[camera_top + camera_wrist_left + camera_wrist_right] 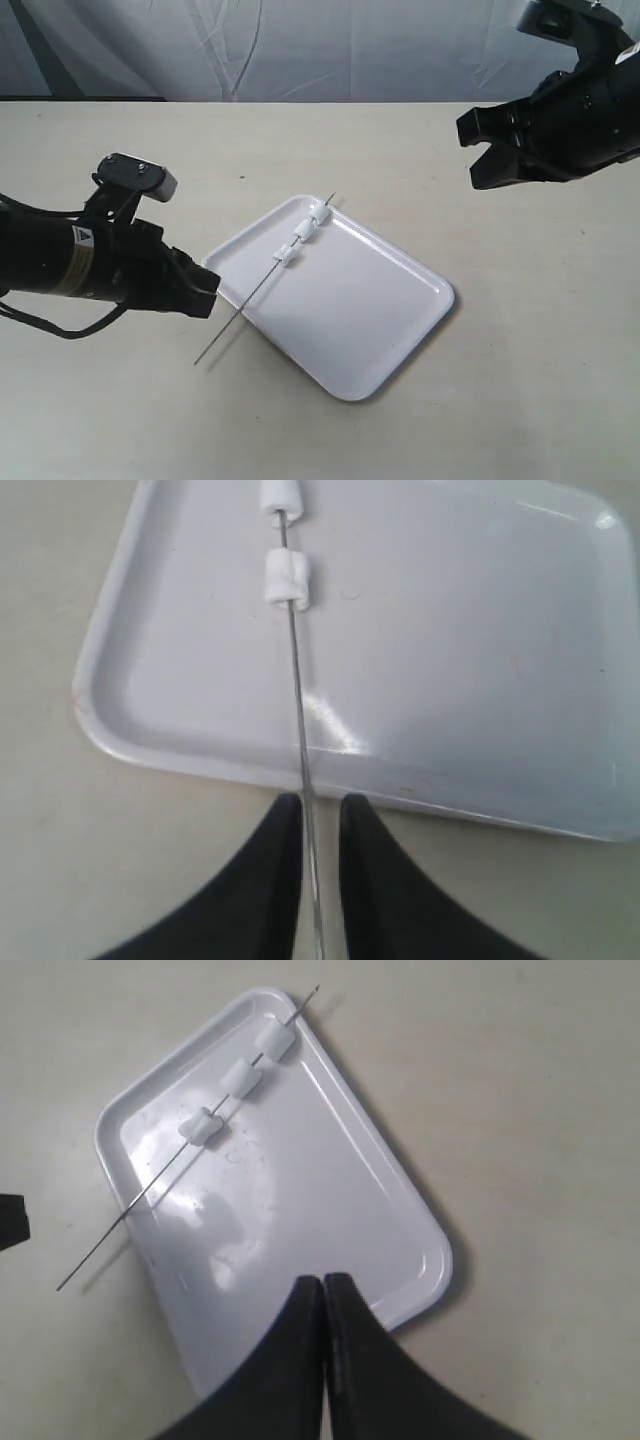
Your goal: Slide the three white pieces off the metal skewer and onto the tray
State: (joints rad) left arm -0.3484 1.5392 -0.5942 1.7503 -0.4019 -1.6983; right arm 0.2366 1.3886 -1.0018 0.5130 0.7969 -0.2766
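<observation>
Left gripper (207,290) sits closest to cam, low over table (520,400), just beside tray's near rim. Jaws parted: L wrist view shows both black fingers (270,870) w/ a slot between them wider than the rod, so no clamp. Metal skewer (296,680) shows thru that slot lengthwise but lies below the fingers, not between them. Rod's back end sticks out behind the fingertips and comes down to the table beside the arm (ext. view).

Ahead of L fingertips: skewer crosses near rim of tray (380,330) close to a corner, then goes on over the tray floor near one short side. Three white pieces (241,1077) all threaded on rod, spaced apart, none touching its neighbour. Nearest piece (287,577) is ahead of the fingertips, well inside the rim. Far piece (275,1038) is close to the opposite rim. Rod tip pokes out just past that rim. Pieces look to rest on tray floor; contact not certain.

Right gripper (478,155) is up in the air, across the tray from L gripper, well apart from tray and skewer. Fingers pressed together tip to tip in R wrist view, nothing between them. Tray lies below and ahead of it.
</observation>
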